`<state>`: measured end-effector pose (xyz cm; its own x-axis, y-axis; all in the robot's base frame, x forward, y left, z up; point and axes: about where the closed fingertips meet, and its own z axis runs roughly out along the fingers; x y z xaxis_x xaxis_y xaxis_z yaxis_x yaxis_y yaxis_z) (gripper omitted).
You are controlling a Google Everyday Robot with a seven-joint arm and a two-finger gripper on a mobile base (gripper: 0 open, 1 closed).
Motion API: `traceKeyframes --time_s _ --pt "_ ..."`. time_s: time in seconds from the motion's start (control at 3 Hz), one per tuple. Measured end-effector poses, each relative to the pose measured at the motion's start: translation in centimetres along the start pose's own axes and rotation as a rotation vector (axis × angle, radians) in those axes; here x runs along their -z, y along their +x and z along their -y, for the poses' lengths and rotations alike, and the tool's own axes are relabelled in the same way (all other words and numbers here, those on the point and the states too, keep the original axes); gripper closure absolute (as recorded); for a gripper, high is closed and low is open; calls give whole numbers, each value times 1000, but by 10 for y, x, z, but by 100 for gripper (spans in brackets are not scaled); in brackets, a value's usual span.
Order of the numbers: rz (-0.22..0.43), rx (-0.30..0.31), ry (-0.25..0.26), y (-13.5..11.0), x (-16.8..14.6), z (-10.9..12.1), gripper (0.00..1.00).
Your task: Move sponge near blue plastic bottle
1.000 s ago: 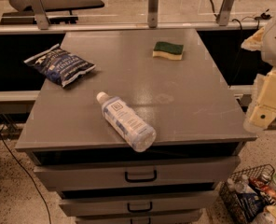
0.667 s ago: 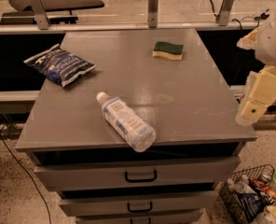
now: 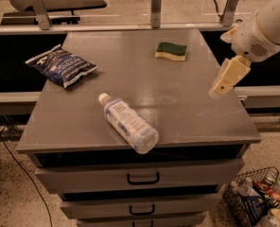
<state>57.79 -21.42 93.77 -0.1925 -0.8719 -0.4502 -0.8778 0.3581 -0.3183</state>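
The sponge (image 3: pixel 171 51), dark green on top over pale yellow foam, lies flat at the back right of the grey cabinet top (image 3: pixel 187 112). The blue plastic bottle (image 3: pixel 128 123), clear with a white cap and a white-and-blue label, lies on its side near the front edge, cap pointing to the back left. My gripper (image 3: pixel 221 85) hangs from the white arm at the right and hovers over the right edge of the top. It is to the right of the sponge and nearer the front, touching nothing.
A dark blue chip bag (image 3: pixel 62 66) lies at the back left of the top. Drawers with black handles (image 3: pixel 143 178) sit below the front edge. A wire basket (image 3: pixel 256 202) of items stands on the floor at the lower right. A rail with posts (image 3: pixel 155 8) runs behind.
My arm and gripper have moved left and a little down, from beside the cabinet to over its right edge. The sponge, bottle and bag have not moved.
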Motion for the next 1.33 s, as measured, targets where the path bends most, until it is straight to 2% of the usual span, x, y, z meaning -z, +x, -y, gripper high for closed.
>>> traceKeyframes --time_s 0.33,0.67,1.0,1.33 --pt "104 -39 23 -9 -46 46 0" --pt "211 -109 51 -17 -89 91 0" --pt "299 -196 72 -24 -121 129 0" --pt "352 -264 87 -33 -148 155 0"
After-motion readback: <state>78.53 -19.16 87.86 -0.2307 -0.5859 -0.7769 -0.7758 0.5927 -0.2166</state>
